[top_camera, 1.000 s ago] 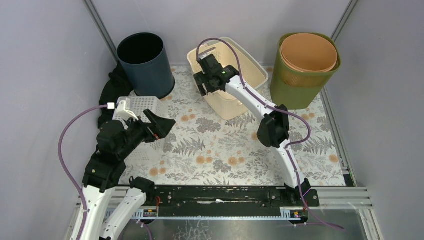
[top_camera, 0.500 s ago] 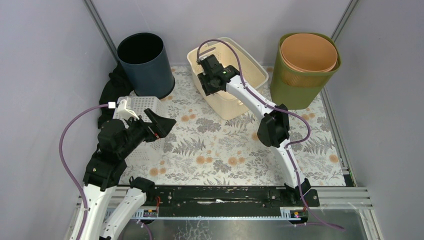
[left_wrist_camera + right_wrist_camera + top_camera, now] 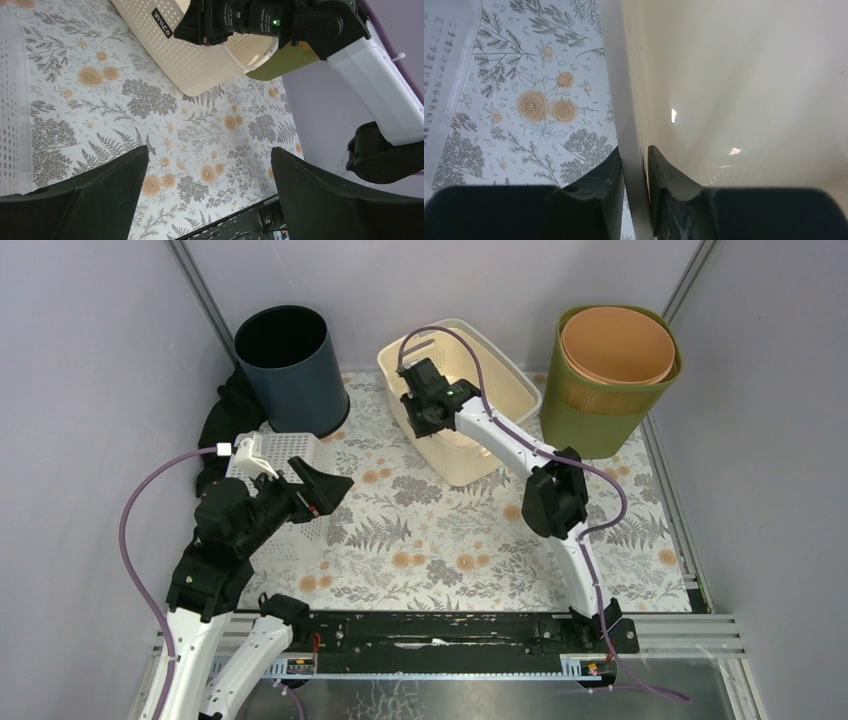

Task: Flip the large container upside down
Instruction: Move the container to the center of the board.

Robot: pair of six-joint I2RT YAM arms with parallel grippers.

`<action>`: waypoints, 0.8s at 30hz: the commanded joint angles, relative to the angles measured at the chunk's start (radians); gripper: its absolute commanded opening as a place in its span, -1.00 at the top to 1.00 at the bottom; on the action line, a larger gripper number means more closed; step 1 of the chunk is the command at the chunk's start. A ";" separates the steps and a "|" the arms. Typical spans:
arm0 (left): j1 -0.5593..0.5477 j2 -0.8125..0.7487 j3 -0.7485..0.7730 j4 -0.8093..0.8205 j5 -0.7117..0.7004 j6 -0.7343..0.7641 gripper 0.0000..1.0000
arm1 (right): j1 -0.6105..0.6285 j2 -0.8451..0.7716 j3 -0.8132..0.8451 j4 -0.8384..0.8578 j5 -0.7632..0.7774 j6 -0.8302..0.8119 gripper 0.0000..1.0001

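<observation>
Since flipping the large cream basket [image 3: 462, 454] calls for a firm hold on its edge, the right gripper [image 3: 415, 420] straddles the basket's left rim, one finger inside and one outside, clenched on the thin wall; the right wrist view shows the plastic pinched between them. The basket sits upper centre of the overhead frame, mouth up on the floral worktop [image 3: 440, 540], between the dark bin [image 3: 290, 365] and the green bin [image 3: 600, 410]. At lower left, the left gripper [image 3: 325, 490] hangs released, jaws wide, well apart from the basket.

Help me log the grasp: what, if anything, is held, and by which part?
The right gripper clamps the cream basket by a side wall's rim, one finger inside, one outside. The left gripper is open, holding nothing.
</observation>
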 commanded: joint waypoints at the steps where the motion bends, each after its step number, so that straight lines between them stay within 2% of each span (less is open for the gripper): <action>1: -0.003 -0.012 -0.013 0.059 0.016 -0.005 -1.00 | 0.020 -0.093 -0.139 -0.045 0.007 0.106 0.50; 16: -0.003 -0.053 -0.032 0.045 0.023 -0.008 -1.00 | 0.131 -0.363 -0.623 0.084 0.036 0.314 0.49; 24: -0.003 -0.071 -0.050 0.029 0.029 0.001 -1.00 | 0.200 -0.492 -0.826 0.128 0.077 0.411 0.46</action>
